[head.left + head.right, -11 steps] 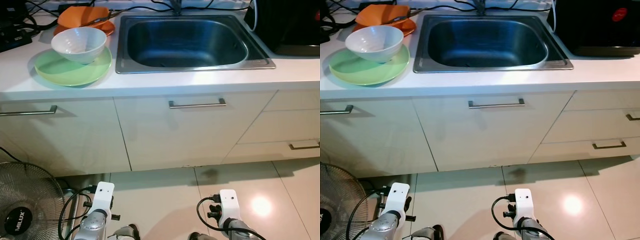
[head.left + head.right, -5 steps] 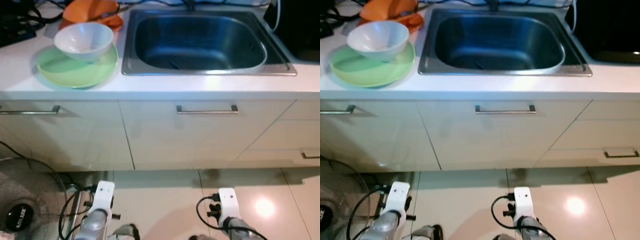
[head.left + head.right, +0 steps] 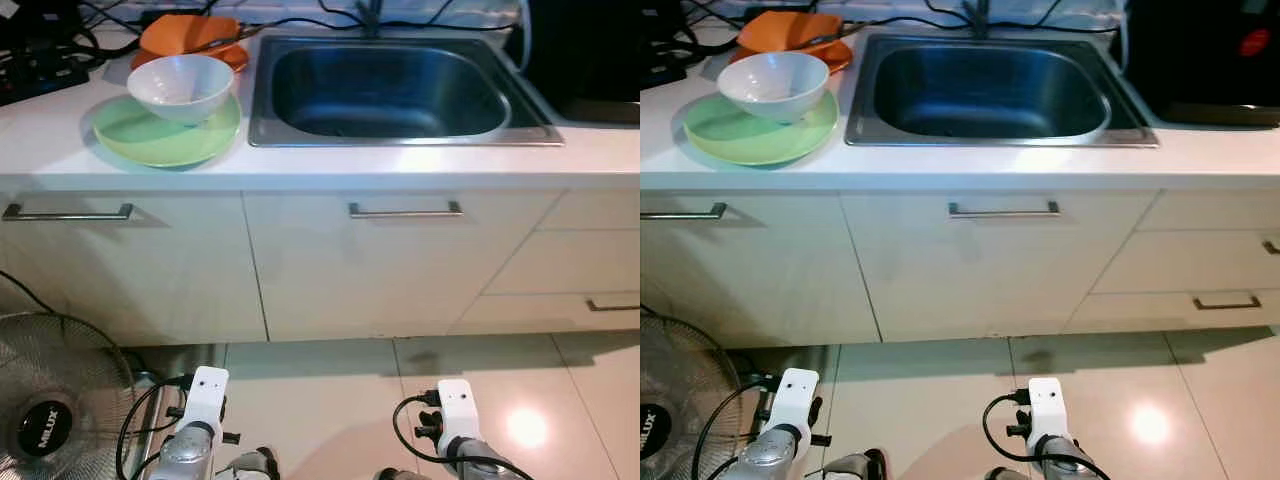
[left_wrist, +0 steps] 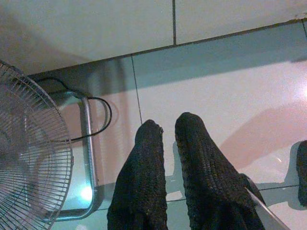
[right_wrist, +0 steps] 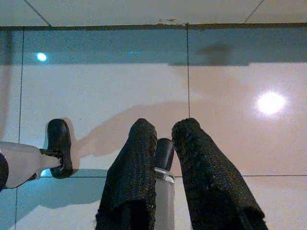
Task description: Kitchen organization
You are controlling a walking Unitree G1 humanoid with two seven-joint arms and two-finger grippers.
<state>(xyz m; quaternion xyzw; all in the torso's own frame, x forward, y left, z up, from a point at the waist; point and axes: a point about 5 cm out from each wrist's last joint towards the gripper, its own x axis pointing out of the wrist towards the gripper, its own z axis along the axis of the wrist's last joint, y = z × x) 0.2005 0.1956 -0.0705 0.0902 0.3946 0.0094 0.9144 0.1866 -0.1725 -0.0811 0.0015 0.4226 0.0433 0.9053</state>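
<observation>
1. Task looks barely begun. I see the bowl (image 3: 181, 85) sitting on the green plate (image 3: 166, 133) on the counter (image 3: 400, 165), at 9 o'clock from the sink (image 3: 390, 90).
2. Orange plates (image 3: 190, 36) lie at 12 o'clock of the bowl.
3. Left gripper (image 4: 165, 132) and right gripper (image 5: 165, 129) hang well above the floor, jaws slightly parted, holding nothing.
4. Left to do, by my reckoning: sort all the dishes.

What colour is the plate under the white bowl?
Light green plate, beneath the bowl; clearest in the right eye view.
</observation>
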